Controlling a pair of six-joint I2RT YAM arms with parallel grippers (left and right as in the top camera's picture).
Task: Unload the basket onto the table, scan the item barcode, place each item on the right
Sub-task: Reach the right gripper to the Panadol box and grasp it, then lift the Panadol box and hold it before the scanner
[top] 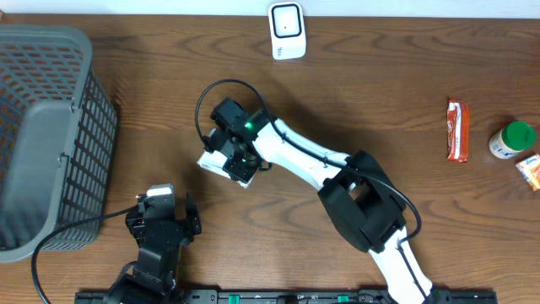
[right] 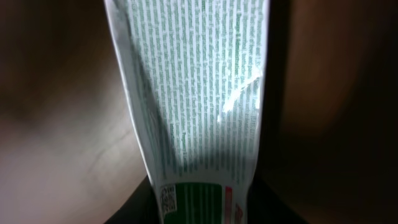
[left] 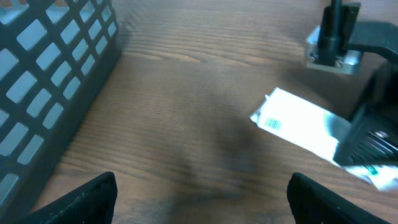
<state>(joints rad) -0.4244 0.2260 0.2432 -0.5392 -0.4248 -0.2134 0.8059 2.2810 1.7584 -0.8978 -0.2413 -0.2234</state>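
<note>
The item is a white packet with green print, held in my right gripper above the wooden table left of centre. My right gripper reaches down over its right end. In the right wrist view the packet fills the space between the dark jaws, which press on both of its sides. The left wrist view shows the packet with a small barcode at its near corner. The white scanner stands at the table's far edge. My left gripper rests near the front edge, open and holding nothing, well away from the packet.
A grey mesh basket takes up the left side, close beside my left gripper. At the far right lie a red snack bar, a green-lidded bottle and an orange packet.
</note>
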